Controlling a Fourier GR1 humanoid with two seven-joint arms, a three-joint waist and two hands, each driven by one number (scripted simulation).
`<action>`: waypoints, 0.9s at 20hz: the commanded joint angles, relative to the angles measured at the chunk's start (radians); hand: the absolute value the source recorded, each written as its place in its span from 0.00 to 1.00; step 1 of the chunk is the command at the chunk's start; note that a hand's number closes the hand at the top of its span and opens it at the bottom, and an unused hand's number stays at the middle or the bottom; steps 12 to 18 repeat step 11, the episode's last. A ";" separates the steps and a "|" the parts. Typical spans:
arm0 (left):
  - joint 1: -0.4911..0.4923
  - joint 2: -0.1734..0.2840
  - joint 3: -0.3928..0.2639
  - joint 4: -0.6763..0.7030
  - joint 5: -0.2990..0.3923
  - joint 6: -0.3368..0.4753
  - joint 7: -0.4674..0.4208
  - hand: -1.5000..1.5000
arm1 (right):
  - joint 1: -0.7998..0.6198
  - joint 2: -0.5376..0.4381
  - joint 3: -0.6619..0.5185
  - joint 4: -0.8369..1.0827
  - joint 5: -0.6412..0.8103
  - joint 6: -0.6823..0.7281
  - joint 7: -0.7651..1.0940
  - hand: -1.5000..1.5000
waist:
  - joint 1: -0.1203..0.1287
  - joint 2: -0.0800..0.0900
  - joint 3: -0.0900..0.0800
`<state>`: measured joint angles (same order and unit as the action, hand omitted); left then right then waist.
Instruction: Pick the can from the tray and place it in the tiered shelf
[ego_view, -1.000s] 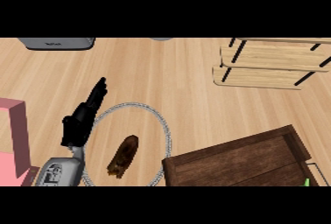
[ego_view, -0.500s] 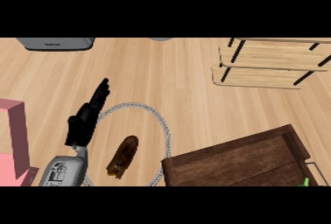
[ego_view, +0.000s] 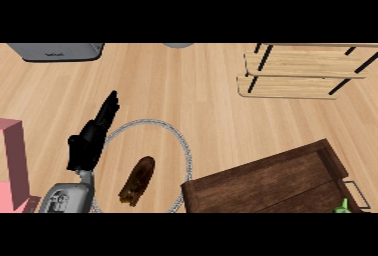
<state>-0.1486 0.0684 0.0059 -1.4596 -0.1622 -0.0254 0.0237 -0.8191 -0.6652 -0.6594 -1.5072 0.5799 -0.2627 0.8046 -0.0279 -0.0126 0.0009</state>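
One hand in view, the left, fingers straight and pressed together, pointing to 1 o'clock over the plate rim. Brown item at its 5 o'clock. Tray at 4; tiered shelf at 2. Can partly visible on the tray.

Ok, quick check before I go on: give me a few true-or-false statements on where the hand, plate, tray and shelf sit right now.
1. The left hand has its fingers straight. True.
2. A brown item lies on the round plate. True.
3. The tiered shelf stands at the view's lower left. False: it is at the upper right.
4. The right hand rests on the dark wooden tray. False: no right hand shows.
5. A can stands on the shelf's boards. False: the boards that show are bare.
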 joint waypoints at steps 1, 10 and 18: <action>0.043 0.015 0.014 -0.014 0.019 -0.017 -0.025 0.50 | 0.164 -0.078 -0.116 -0.137 -0.104 0.167 0.078 0.00 | -0.011 0.001 -0.001; -0.042 0.008 0.023 0.005 0.017 -0.004 0.037 0.50 | 0.451 -0.192 -0.508 -0.206 -0.440 0.527 0.020 0.00 | -0.017 0.004 0.000; -0.007 0.018 0.037 0.050 0.024 -0.015 -0.052 0.50 | 0.481 -0.175 -0.551 -0.148 -0.475 0.544 -0.062 0.00 | -0.012 0.006 0.000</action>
